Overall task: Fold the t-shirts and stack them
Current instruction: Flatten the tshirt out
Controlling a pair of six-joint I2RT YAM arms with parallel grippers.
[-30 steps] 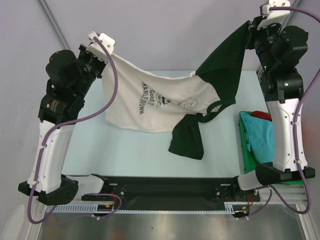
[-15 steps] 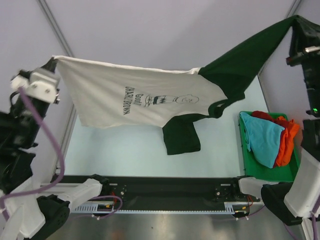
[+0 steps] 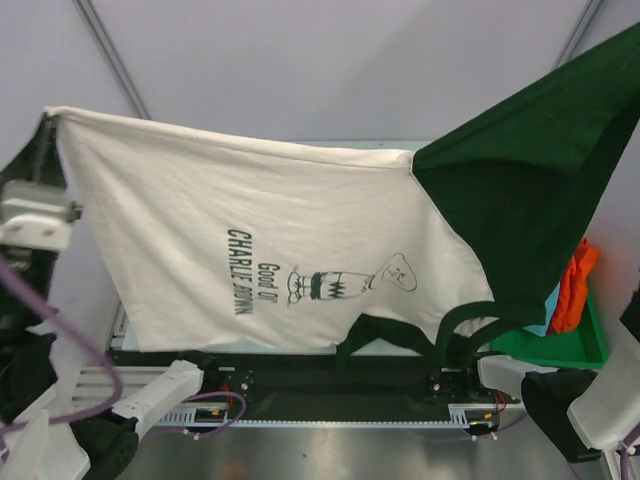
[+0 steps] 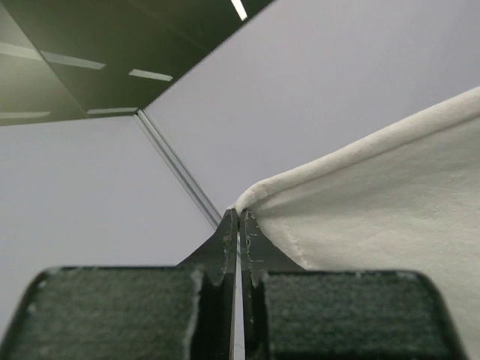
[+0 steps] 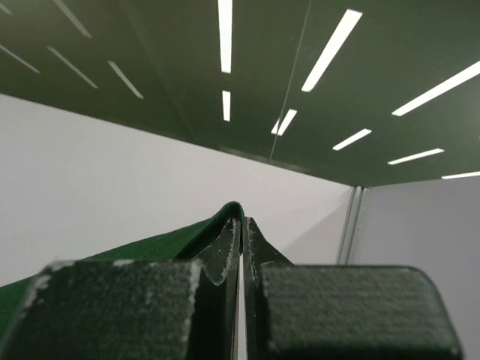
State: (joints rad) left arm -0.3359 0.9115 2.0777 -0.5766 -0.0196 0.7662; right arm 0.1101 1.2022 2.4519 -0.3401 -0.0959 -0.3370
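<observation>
The cream-white t-shirt [image 3: 260, 220] with dark lettering and a graphic hangs spread out high above the table, close to the top camera. Dark green cloth [image 3: 530, 180] meets it along a straight line at the right; I cannot tell whether this is a separate shirt. My left gripper [image 4: 238, 217] is shut on the cream shirt's upper left corner [image 4: 375, 202], seen at the top view's left edge [image 3: 52, 115]. My right gripper [image 5: 241, 223] is shut on a fold of the dark green cloth [image 5: 112, 262]. It is outside the top view.
A green bin [image 3: 570, 352] at the right holds orange cloth [image 3: 577, 285]. The black base rail [image 3: 330, 385] runs along the near edge. The hanging cloth hides most of the table.
Both arms have risen and spread apart. The cloth has gone from sagging over the table to stretched wide and high, and now hides the table and part of the bin.
</observation>
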